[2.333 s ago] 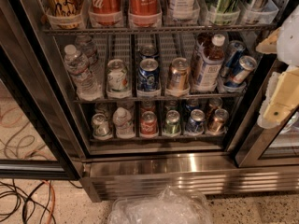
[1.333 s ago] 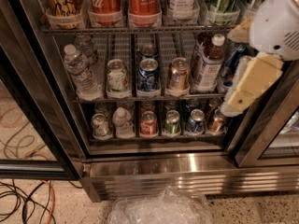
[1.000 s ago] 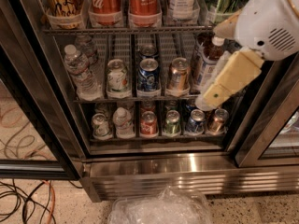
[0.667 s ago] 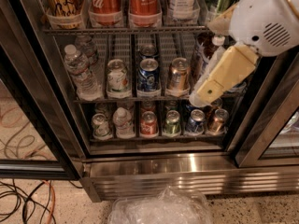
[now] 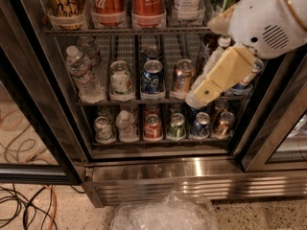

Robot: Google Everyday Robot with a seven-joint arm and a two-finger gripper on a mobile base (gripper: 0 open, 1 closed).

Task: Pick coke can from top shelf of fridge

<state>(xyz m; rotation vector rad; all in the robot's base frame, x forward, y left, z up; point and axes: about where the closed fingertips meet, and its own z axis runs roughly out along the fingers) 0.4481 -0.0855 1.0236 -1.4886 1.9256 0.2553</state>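
The gripper [image 5: 204,93] hangs before the right end of the middle rack [image 5: 158,100] of the fridge [image 5: 192,174]. It is open. The coke can [image 5: 147,1] stands upright, up and to the left, at the front edge of the top shelf [image 5: 124,31], with a second red can [image 5: 108,4] just beside it. Each sits in a clear tray, probably to keep the row facing outward, so the gripper likely needs to rise and enter from the front.
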